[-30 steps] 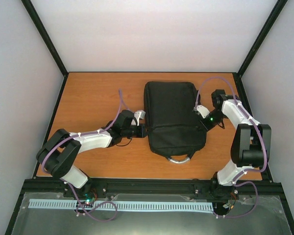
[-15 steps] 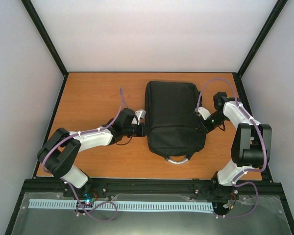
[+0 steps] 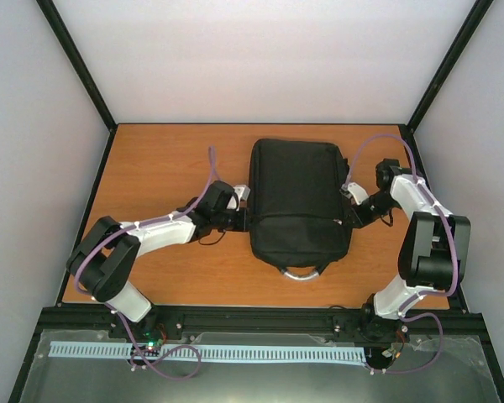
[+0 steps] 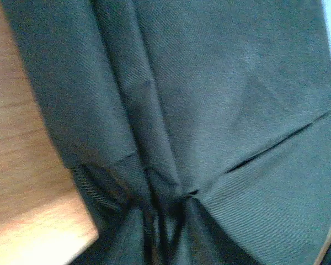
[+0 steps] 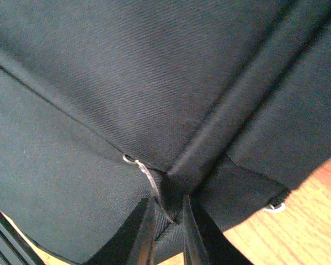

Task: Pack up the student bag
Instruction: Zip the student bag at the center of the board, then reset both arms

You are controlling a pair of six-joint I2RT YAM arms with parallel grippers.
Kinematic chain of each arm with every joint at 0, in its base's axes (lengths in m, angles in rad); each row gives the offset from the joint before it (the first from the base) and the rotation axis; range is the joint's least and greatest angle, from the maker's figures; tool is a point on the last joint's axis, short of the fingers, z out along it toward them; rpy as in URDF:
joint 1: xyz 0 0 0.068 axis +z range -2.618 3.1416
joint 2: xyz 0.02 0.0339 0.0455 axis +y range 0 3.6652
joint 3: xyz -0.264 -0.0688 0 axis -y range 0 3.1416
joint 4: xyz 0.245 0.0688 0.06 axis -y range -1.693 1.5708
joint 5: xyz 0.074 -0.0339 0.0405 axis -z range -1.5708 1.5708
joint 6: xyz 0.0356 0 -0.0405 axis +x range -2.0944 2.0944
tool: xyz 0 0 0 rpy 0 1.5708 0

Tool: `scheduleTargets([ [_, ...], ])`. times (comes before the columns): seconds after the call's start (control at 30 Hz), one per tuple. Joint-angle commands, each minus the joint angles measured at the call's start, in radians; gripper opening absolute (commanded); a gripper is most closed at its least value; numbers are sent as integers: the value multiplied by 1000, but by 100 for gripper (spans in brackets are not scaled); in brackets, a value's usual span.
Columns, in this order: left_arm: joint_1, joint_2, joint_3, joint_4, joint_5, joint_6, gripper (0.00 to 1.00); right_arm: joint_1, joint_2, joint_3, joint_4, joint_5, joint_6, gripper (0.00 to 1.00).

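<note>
The student bag [image 3: 298,201], a large black backpack, lies flat on the table's middle with its grey loop handle [image 3: 302,271] toward the arms. My left gripper [image 3: 245,218] is at the bag's left edge. In the left wrist view, creased black fabric [image 4: 209,99] gathers between its dark, blurred fingertips [image 4: 165,232]. My right gripper [image 3: 346,220] is at the bag's right edge. There its jaws [image 5: 166,226] stand narrowly apart with a ridge of fabric and a thin metal zipper pull [image 5: 146,174] loose between them.
The wooden table [image 3: 168,159] is walled by white panels with black frame posts. The black rail holding the arm bases [image 3: 260,319] runs along the near edge. A small metal ring [image 5: 275,208] shows at the bag's hem beside bare wood [image 5: 303,226].
The bag has shifted slightly and now lies straighter. My right wrist has swung outward to the right, and my left forearm has edged a little farther from the near edge.
</note>
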Motion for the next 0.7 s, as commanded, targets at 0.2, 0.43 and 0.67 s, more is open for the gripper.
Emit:
scheduleTargets([
  [0.2, 21, -121, 214, -387, -212, 118, 71, -21, -138, 64, 28, 66, 53, 30],
  [0.43, 31, -217, 505, -732, -493, 168, 100, -27, -259, 275, 54, 11, 121, 53],
  [0.67, 65, -236, 759, -938, -800, 292, 100, -29, -464, 264, 371, -13, 367, 100],
])
